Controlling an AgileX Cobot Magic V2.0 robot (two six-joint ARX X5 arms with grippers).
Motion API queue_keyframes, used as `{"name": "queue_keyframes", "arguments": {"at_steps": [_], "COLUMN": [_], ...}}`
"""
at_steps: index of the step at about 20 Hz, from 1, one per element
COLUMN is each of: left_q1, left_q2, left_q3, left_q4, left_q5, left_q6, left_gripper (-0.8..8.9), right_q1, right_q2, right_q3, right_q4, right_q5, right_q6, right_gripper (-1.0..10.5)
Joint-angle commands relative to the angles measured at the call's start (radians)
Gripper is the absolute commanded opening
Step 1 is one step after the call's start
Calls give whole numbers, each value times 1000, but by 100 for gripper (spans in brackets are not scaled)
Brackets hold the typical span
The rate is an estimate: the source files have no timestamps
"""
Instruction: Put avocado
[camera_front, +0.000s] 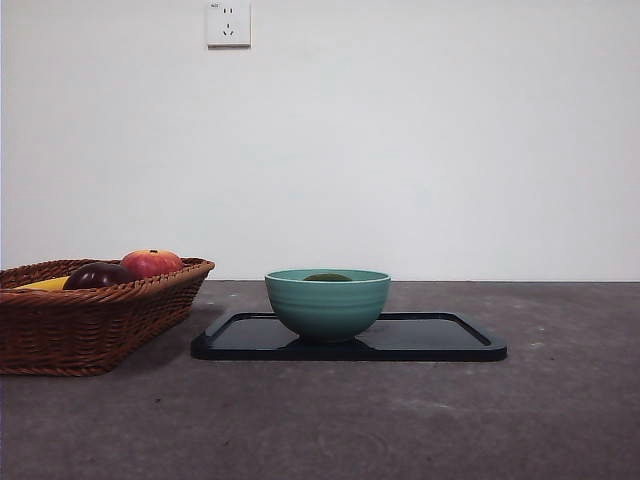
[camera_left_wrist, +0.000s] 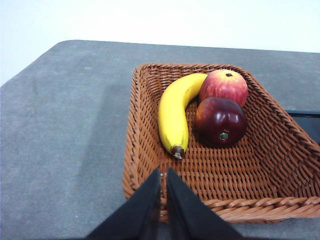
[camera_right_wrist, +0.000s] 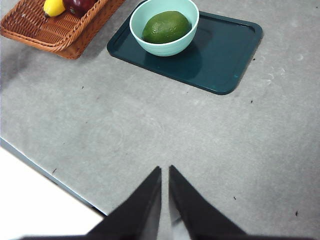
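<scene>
The dark green avocado (camera_right_wrist: 166, 27) lies inside a light green bowl (camera_right_wrist: 164, 26) that stands on a dark tray (camera_right_wrist: 220, 55). In the front view only the avocado's top (camera_front: 327, 277) shows above the rim of the bowl (camera_front: 327, 303) on the tray (camera_front: 440, 340). My right gripper (camera_right_wrist: 165, 172) is shut and empty, high above the bare table, well away from the tray. My left gripper (camera_left_wrist: 163, 175) is shut and empty, above the near rim of the wicker basket (camera_left_wrist: 150, 165).
The wicker basket (camera_front: 90, 315) stands left of the tray and holds a banana (camera_left_wrist: 175, 112), a red apple (camera_left_wrist: 224, 86) and a dark purple fruit (camera_left_wrist: 220, 121). A wall with a socket (camera_front: 228, 22) is behind the table. The table edge (camera_right_wrist: 45, 170) shows near the right gripper.
</scene>
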Motion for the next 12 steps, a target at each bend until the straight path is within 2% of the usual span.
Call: {"name": "queue_keyframes", "arguments": {"at_steps": [1,12], "left_q1": [1,1], "left_q2": [-2,-2], "left_q3": [-23,-40], "left_q4": [-4,41], "left_q5": [-3,-3], "left_q6": [1,19], "left_gripper": [20,20], "right_q1": [11,11], "right_q2": [2,2], "right_q3": [5,5], "right_q4": [11,11], "right_q5": [0,0], "right_q6": [10,10], "right_gripper": [20,20]}}
